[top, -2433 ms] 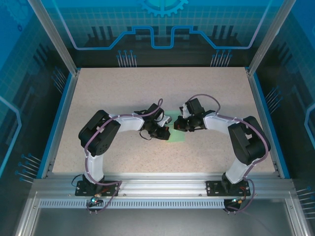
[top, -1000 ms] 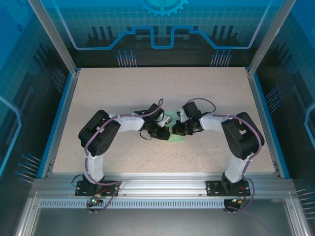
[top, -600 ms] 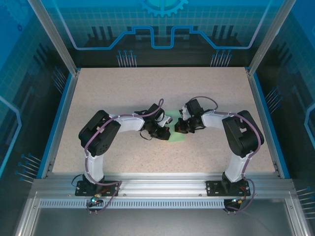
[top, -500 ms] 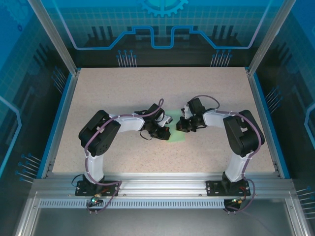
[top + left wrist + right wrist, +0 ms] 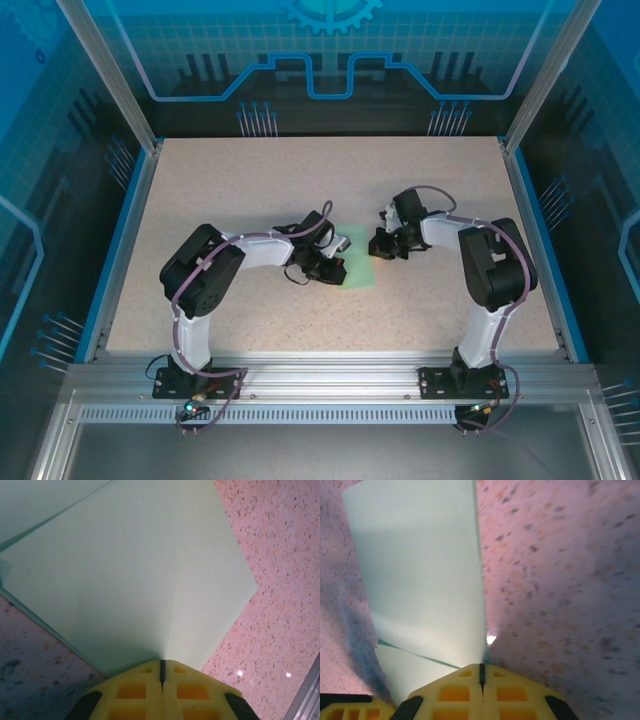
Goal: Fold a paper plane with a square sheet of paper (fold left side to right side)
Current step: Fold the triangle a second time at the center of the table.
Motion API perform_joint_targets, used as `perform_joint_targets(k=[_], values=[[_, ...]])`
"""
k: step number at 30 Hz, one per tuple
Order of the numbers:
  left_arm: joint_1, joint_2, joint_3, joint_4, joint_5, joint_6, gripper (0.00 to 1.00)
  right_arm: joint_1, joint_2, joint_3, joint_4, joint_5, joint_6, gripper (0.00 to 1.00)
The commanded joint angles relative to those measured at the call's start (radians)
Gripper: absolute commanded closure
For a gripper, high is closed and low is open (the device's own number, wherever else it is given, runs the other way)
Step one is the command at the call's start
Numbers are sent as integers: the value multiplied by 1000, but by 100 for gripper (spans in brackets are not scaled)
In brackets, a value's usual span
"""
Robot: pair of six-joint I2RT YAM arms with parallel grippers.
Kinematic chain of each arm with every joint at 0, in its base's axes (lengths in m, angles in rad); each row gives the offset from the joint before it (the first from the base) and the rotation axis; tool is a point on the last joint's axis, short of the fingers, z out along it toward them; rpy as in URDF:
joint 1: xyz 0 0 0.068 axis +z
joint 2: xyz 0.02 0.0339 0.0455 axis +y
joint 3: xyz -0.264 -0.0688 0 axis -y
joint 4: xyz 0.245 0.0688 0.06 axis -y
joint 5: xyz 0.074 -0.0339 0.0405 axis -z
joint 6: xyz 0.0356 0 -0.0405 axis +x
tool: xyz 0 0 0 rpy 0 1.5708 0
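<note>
The sheet of paper [image 5: 360, 274] is pale mint green and lies folded flat in the middle of the table, between my two grippers. In the left wrist view the paper [image 5: 140, 565] shows a faint centre crease and a corner pointing right. My left gripper [image 5: 161, 664] is shut, with its yellow tips pressed down on the paper's near part; from above the left gripper [image 5: 337, 267] sits on the sheet's left side. My right gripper [image 5: 481, 669] is shut too, its tips at the paper's [image 5: 420, 570] right edge. From above the right gripper [image 5: 379, 250] stands at the sheet's upper right.
The speckled beige table [image 5: 250, 190] is bounded by blue rails [image 5: 118, 250] and an aluminium frame [image 5: 330, 375] at the near edge. Both arms bend inward over the table's middle.
My right gripper has slid to the right and slightly back, away from the left gripper, uncovering more of the paper. The left arm has stayed still. Both grippers remain shut.
</note>
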Motion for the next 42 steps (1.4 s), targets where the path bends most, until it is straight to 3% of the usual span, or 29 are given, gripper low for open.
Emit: perform_joint_targets(k=[1,10,17,27,42], values=[[-11,43,-12,-86,-48,25,100,-26,32,32,-40,22,-28,100],[-17,31,-10,-78,-46,25,99,-44,-66,14,-50,30,-39,100],[-21,27,-9,-75,-50,24,99,0,-178,-90,14,-60,24,100],[-27,23,-8,-76,-52,25,99,107,-74,-105,147,-132,118,100],[-26,-59,-4,-73,-14,13,90,123,16,-77,30,-71,107,100]])
